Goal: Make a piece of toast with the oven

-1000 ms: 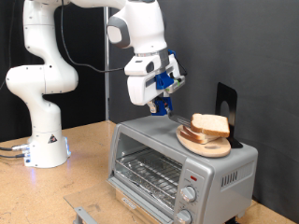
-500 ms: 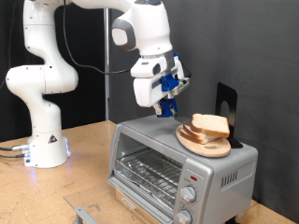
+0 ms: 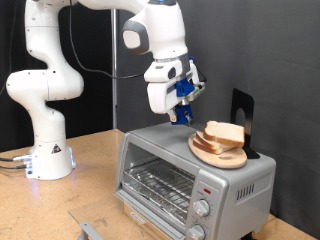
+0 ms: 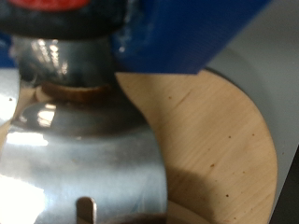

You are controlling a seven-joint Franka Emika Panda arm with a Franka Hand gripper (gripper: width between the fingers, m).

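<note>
I've got the claw (image 3: 181,113) hanging in the air above the oven (image 3: 190,172), over the roof's back corner, holding a metal object. The toast (image 3: 225,133) sits on a round wooden plate (image 3: 216,153) on the oven roof. From the claw, that slice lies off toward the exterior view's right and a little lower, near but clearly apart. That's the relation I'm watching: across and down, with the slice lying flat and roughly square, so I see no long axis to line up on.

The claw is closed on something. The blue fingers read as a dark cluster from outside, and the wrist view is crowded by the held metal object, with only a curved wooden edge, probably the plate (image 4: 220,140), showing beyond it. A metal object shows between the fingers, so I claim a hold.

The oven door is open, rack bare inside. My read: the bread hasn't gone in, so the task is early.
</note>
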